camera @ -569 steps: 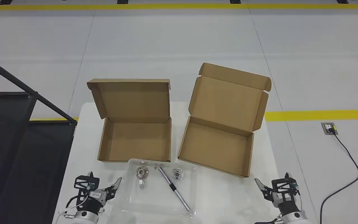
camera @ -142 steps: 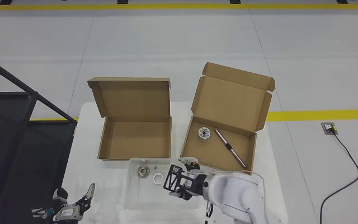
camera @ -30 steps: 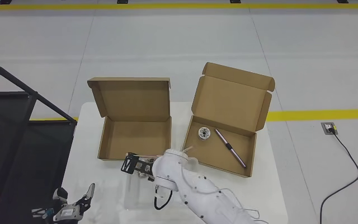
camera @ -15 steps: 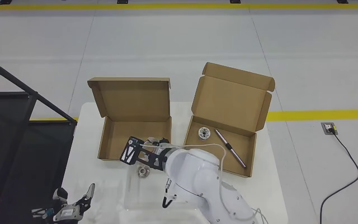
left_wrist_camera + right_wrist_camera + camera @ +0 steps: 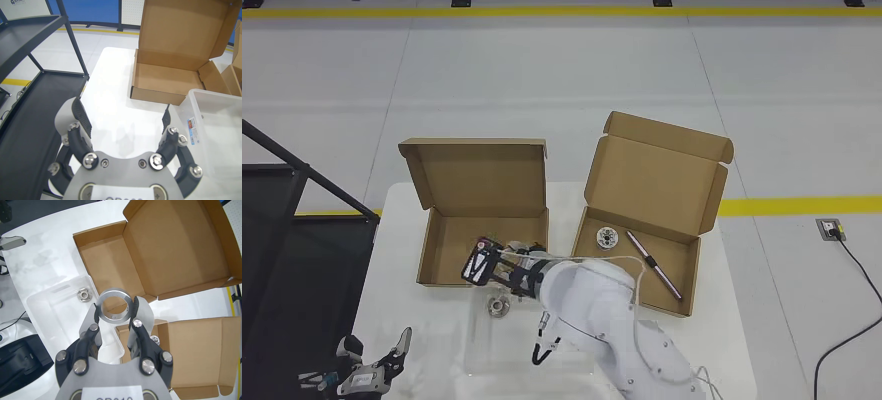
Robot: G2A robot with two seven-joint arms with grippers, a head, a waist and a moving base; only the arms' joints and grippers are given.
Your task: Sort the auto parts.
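Top view: the right gripper (image 5: pixel 482 265) is hovering over the front wall of the left box (image 5: pixel 442 255), while a flanged part (image 5: pixel 498 305) is lying in the clear bin (image 5: pixel 482 338). Left wrist view: the left gripper (image 5: pixel 124 117) is hanging spread open above the table (image 5: pixel 109 85). Right wrist view: the right gripper is pinching a metal ring (image 5: pixel 115 317) above where bin and box meet.

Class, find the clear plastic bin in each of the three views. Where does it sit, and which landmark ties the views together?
Top view: the clear plastic bin sits in front of the empty cardboard box, on the robot's side.
Left wrist view: the bin is just past that box's near corner.
Right wrist view: the bin lies below the metal ring, with a flanged part inside.
Shared landmark: the empty cardboard box beside the bin.
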